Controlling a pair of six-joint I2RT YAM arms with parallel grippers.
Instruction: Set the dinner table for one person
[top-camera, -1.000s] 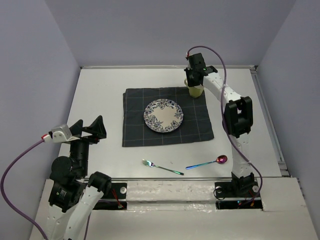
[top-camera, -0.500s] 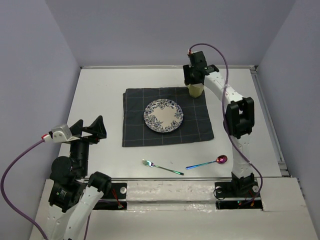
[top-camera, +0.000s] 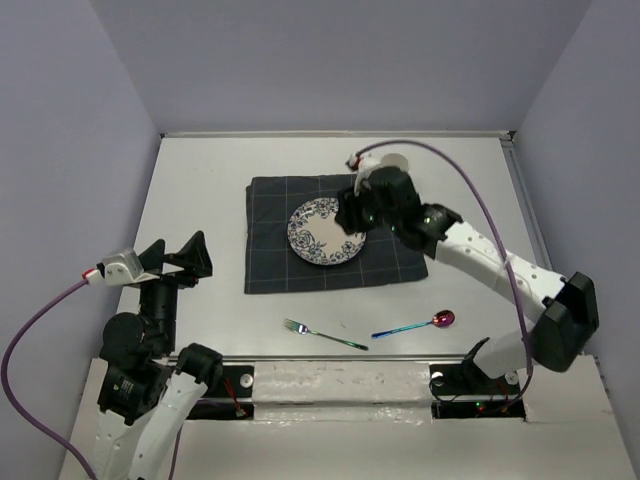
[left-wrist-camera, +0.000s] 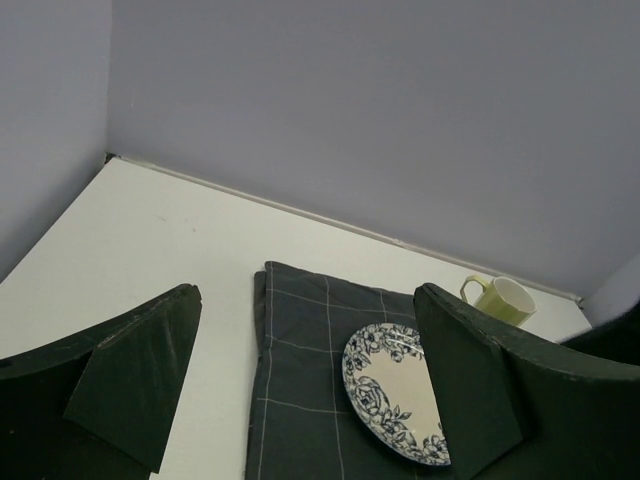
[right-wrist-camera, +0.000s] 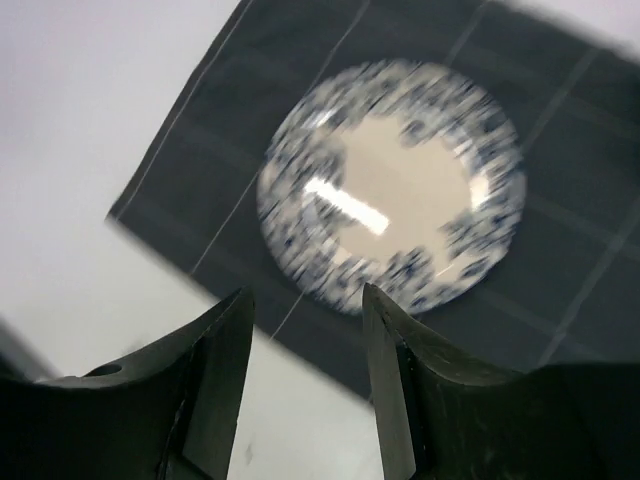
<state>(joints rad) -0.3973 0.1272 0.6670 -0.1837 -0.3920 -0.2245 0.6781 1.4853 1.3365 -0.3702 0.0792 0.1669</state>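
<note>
1. Ceramic is the first worry. The round white plate with a blue floral rim (top-camera: 327, 232) sits in the middle of the dark grey checked cloth (top-camera: 290, 265). The right gripper (top-camera: 353, 211) is moving fast, well above the table, jaws spread and empty. A low sweep could clip the rim, skid the plate off centre, or drag the cloth into folds.
2. The large matte white dinner table (top-camera: 200, 200) carries everything, with the cloth lying across its middle. The pale yellow-green mug (left-wrist-camera: 500, 298) stands at the cloth's far right corner; whether it touches the cloth I cannot tell. It is close to the right arm's wrist, so a careless swing could topple it.
3. The iridescent metal fork (top-camera: 325, 334) and the iridescent spoon with a magenta bowl (top-camera: 415, 326) lie flat on bare tabletop near the arm bases, well apart from the cloth. They are thin and flush with the surface, so they would likely be hard to pinch. Fingers may slide over them or push them toward the near edge.
4. The right wrist view is blurred, so fine aim from it looks unreliable.
5. The left gripper (top-camera: 178, 255) is raised at the left side, jaws wide and holding nothing. If both arms go for cutlery, they could cross paths near the fork.
</note>
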